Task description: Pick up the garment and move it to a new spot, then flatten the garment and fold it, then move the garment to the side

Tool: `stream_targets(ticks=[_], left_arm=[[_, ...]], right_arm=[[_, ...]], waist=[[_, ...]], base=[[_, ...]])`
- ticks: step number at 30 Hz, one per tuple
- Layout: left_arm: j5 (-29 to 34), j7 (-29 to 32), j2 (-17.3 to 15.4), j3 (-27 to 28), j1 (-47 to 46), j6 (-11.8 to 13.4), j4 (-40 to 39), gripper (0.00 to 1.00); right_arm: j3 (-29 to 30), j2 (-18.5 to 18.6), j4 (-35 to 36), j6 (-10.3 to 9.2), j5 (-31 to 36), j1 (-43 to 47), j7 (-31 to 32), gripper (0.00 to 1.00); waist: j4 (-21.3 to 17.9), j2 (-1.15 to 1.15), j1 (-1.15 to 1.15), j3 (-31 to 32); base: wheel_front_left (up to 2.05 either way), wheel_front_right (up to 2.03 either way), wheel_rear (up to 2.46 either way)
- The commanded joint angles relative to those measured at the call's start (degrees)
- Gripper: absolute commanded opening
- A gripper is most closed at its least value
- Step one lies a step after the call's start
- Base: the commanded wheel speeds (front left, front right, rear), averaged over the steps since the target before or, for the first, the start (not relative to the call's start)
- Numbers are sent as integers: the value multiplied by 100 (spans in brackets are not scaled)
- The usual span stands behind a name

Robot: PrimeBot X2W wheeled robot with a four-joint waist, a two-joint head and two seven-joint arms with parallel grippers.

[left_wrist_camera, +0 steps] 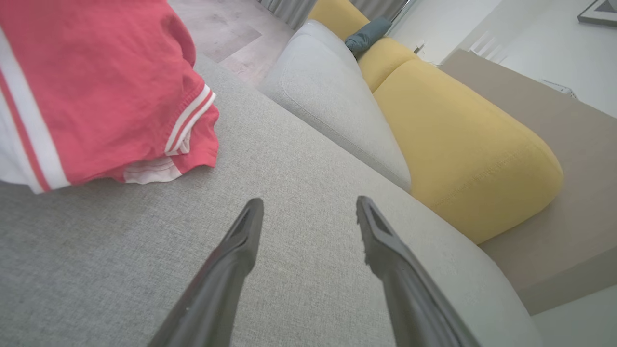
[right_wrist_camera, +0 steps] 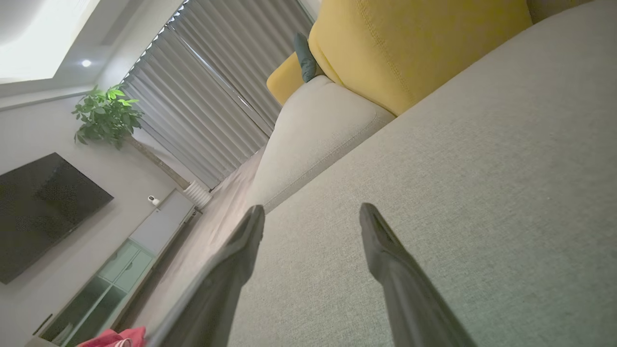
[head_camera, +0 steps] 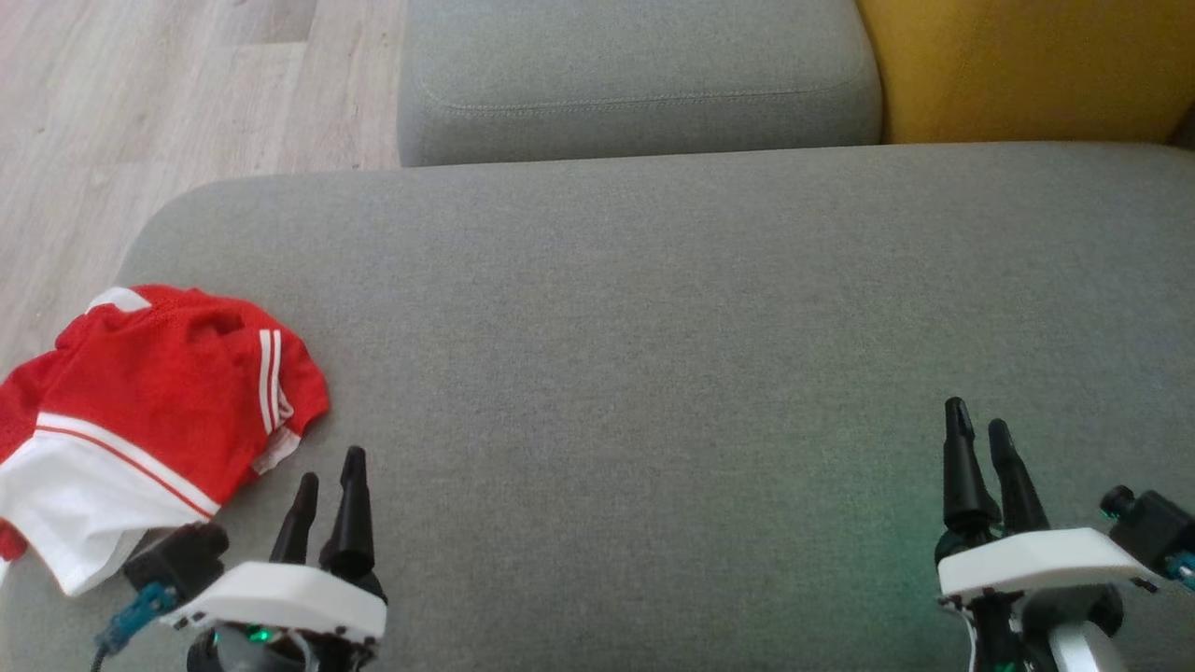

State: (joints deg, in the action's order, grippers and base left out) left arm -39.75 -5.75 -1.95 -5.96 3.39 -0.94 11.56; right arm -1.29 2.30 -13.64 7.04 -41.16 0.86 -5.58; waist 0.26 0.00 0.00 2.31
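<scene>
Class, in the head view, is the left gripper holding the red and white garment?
No: the left gripper stands open and empty beside the red and white garment, not touching it.

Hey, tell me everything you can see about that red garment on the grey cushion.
The garment is soft-looking red cloth with a broad white panel, a thin red stripe across that panel, and white stripes along one hem. It lies crumpled and bunched, not flat, at the left end of the grey sofa seat, resting on it. The left gripper stands open just to its right, fingers clear of the cloth. What kind of garment it is I cannot tell.
</scene>
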Motion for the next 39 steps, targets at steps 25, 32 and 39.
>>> stream_targets(ticks=[25,32,39], left_arm=[[1833,-468,-155,-144,-51,279,-208,100],[2314,-585,-167,-188,-21,350,-215,100],[2835,-718,-173,-244,10,402,-181,100]], right_arm=[[-331,46,204,35,1918,-93,-482,100],[-368,49,76,38,2442,-95,-600,100],[-445,52,-18,41,2999,-109,-735,100]], waist=[[6,0,0,58],[-3,0,0,73],[1,0,0,98]], base=[[0,0,0],[0,0,0],[0,0,0]])
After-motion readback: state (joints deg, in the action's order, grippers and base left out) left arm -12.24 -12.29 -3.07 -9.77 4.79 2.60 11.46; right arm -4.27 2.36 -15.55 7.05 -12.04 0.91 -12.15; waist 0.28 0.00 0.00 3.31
